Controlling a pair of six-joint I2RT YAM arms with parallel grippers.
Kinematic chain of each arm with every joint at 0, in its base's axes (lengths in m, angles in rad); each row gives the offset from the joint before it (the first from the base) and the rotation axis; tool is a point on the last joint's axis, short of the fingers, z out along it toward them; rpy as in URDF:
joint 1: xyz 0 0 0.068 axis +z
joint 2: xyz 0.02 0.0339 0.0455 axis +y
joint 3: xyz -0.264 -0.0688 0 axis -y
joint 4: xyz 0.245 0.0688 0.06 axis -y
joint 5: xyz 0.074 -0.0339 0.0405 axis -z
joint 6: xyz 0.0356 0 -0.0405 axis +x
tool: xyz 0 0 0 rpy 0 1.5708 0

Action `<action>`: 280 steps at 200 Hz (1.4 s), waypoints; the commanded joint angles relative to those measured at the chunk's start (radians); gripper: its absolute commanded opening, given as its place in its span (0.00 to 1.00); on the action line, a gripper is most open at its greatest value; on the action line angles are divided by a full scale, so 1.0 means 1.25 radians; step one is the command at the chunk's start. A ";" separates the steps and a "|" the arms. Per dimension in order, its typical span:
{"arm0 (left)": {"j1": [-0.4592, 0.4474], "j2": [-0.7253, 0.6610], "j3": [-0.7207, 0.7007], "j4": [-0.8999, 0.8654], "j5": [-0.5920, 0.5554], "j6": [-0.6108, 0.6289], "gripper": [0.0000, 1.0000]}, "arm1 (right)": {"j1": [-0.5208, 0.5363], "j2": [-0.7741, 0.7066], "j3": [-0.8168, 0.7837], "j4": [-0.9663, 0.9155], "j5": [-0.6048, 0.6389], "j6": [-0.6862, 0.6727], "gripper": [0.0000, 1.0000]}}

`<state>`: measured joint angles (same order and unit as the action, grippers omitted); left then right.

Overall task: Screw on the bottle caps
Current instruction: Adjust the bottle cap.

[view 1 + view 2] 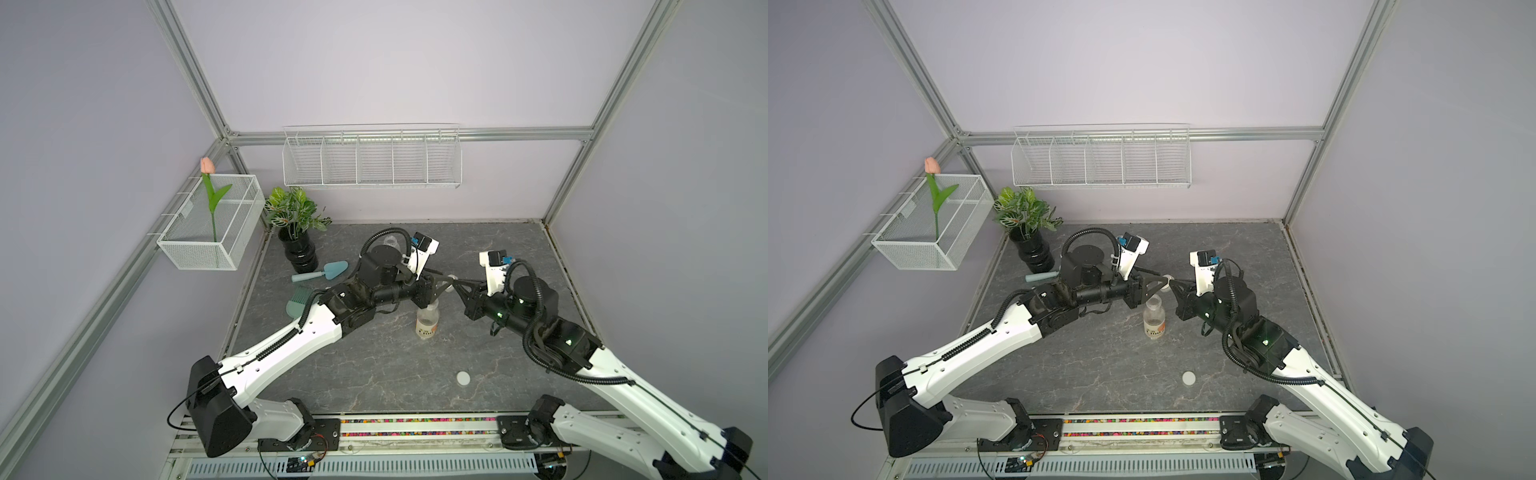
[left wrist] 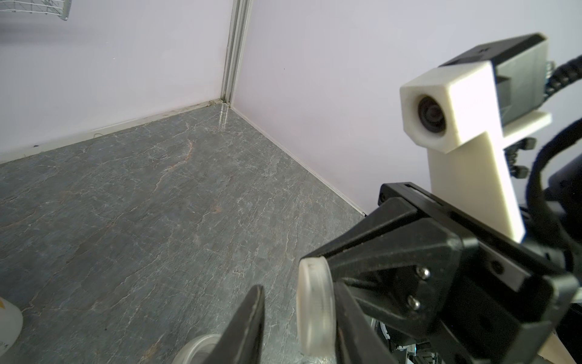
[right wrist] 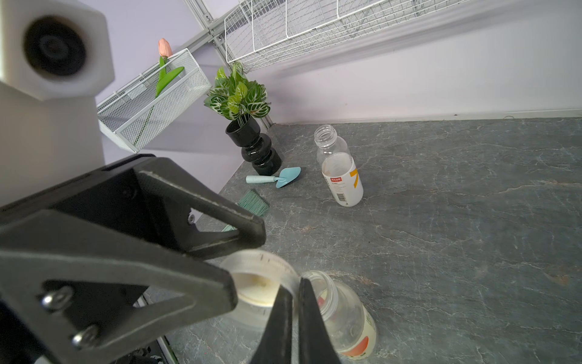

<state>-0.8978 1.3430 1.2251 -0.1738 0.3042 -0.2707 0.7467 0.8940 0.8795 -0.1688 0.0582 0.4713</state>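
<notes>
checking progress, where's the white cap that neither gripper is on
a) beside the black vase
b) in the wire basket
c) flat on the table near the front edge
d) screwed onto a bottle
c: the loose white cap lies flat on the gray tabletop toward the front, well apart from the open-necked bottle.

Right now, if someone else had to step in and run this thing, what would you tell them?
Right fingers: shut on the rim of a white cap, held in the air by the front bottle, which is open.
Left fingers: open around that same cap, one not touching it.
Second cap: flat on the table, toward the front.
Back bottle: upright, open.
Done: nothing capped. Left: both caps.
</notes>
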 commanded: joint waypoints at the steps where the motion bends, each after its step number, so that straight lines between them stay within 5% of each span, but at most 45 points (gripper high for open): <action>1: 0.002 0.005 0.019 -0.040 -0.030 -0.013 0.38 | 0.009 0.001 0.029 0.016 0.015 0.013 0.07; 84: 0.001 0.015 0.025 -0.059 -0.024 -0.012 0.37 | 0.013 0.022 0.049 0.019 0.022 0.012 0.07; 176: 0.001 -0.008 0.029 -0.063 -0.058 -0.015 0.08 | 0.026 0.047 0.074 0.027 0.005 0.009 0.07; 221: 0.001 -0.030 0.024 -0.086 -0.089 0.057 0.03 | 0.025 0.003 0.067 -0.036 -0.016 0.010 0.60; 251: 0.001 -0.048 -0.013 -0.062 -0.021 0.198 0.03 | 0.003 -0.011 0.140 -0.252 -0.079 0.046 0.70; 280: 0.000 -0.112 -0.090 0.005 0.124 0.366 0.03 | -0.079 0.047 0.233 -0.466 -0.309 0.134 0.74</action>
<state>-0.8970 1.2797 1.1801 -0.2356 0.3073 -0.0296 0.7101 0.9096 1.1034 -0.4957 -0.0895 0.5282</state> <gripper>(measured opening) 0.142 0.735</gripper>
